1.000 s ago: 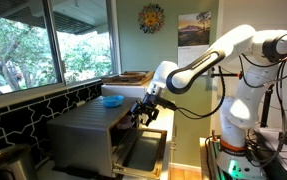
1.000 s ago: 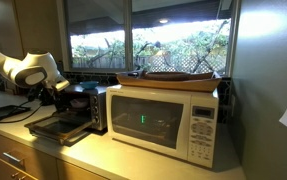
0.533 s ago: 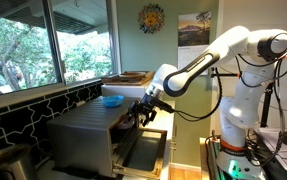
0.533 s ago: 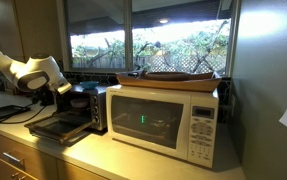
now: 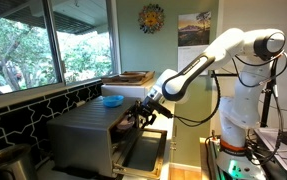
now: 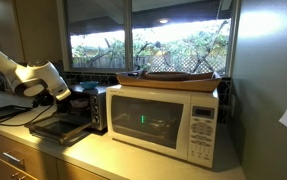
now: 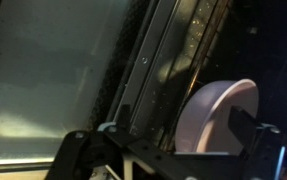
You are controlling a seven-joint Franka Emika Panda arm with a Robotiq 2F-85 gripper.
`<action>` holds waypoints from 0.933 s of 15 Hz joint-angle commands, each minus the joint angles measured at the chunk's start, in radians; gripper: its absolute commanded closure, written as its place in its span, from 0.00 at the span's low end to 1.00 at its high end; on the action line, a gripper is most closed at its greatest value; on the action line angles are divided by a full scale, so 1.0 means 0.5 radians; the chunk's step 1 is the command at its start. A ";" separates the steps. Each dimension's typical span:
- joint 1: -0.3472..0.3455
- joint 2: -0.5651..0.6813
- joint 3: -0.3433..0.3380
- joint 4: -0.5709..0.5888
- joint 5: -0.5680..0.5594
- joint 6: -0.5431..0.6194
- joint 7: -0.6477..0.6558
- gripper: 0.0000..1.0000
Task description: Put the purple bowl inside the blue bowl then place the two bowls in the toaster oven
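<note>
The toaster oven (image 5: 83,135) stands with its front door (image 5: 143,152) dropped open; it also shows in an exterior view (image 6: 91,104). The blue bowl (image 5: 112,100) sits on top of the oven. My gripper (image 5: 140,116) is at the oven's open front, just above the door, and also shows in an exterior view (image 6: 69,97). In the wrist view my gripper (image 7: 173,140) is open around the purple bowl (image 7: 215,115), which is upright between the fingers, with the dark oven cavity behind it.
A large white microwave (image 6: 168,118) stands right beside the oven with a flat wooden tray (image 6: 178,77) on top. Windows and a tiled wall (image 5: 23,110) run behind the counter. The open door (image 6: 55,128) juts out over the counter.
My arm has reached a little further in toward the oven opening. The blue bowl has not moved.
</note>
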 commanded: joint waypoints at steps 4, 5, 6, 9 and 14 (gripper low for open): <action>0.094 0.006 -0.067 -0.068 0.175 0.109 -0.027 0.51; 0.080 -0.020 -0.070 -0.080 0.168 0.100 -0.025 0.58; 0.019 -0.044 -0.030 -0.088 0.162 0.077 -0.017 0.65; -0.045 -0.113 -0.018 -0.113 0.110 0.033 -0.016 0.89; -0.095 -0.181 -0.009 -0.129 0.086 0.011 -0.032 1.00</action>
